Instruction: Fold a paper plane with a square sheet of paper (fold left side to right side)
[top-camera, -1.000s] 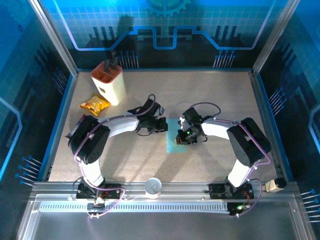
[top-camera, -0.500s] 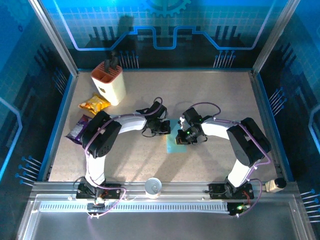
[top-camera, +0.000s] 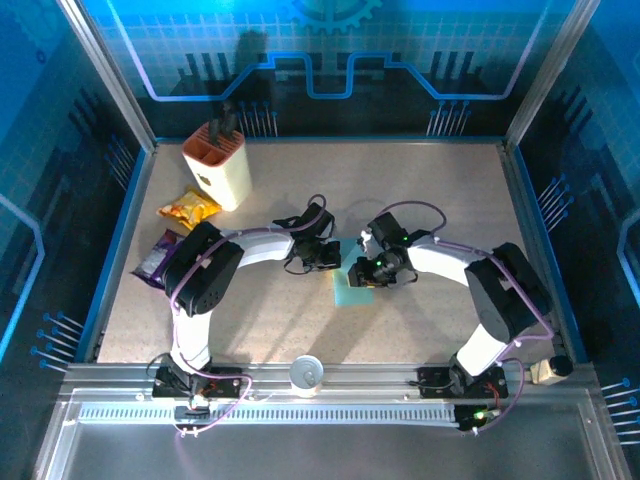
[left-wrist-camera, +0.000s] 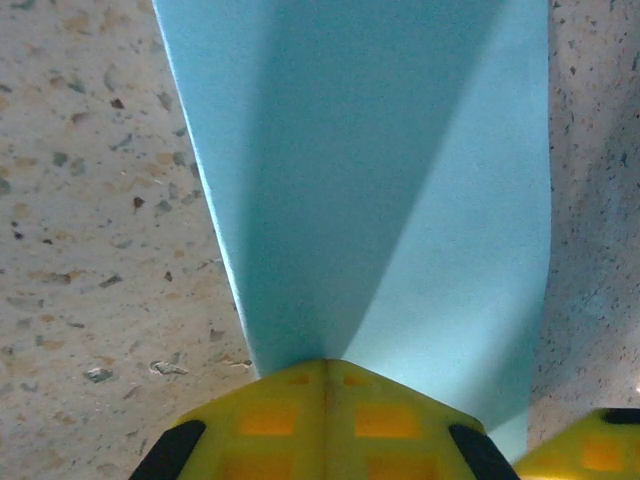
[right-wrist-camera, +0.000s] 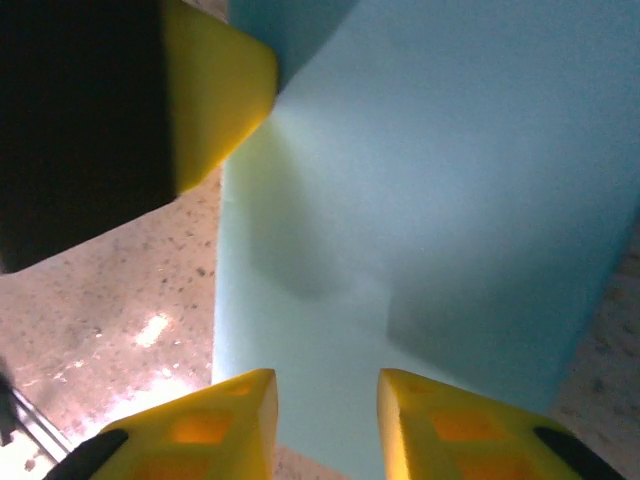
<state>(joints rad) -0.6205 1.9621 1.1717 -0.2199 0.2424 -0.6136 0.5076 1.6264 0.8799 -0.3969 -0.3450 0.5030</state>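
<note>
Top external view: the paper (top-camera: 352, 292) lies flat on the table (top-camera: 450, 210) near its middle, between the two grippers. It shows as a narrow light-blue rectangle with its long side running near to far. The left gripper (top-camera: 336, 257) reaches in from the left over the sheet's far-left part. The right gripper (top-camera: 362, 274) comes in from the right and sits over its middle. In the left wrist view the yellow fingers are pressed together with no gap, their tip down on the sheet; whether any paper is nipped between them I cannot tell. In the right wrist view the fingers stand a little apart, the paper showing flat below through the narrow gap, with nothing gripped; one finger of the left gripper rests at the sheet's edge. At the far left stands a knife block (top-camera: 218, 165), with a yellow packet (top-camera: 188, 208) just near of it and a purple packet (top-camera: 155, 258) nearer still, all well apart from the paper.
</note>
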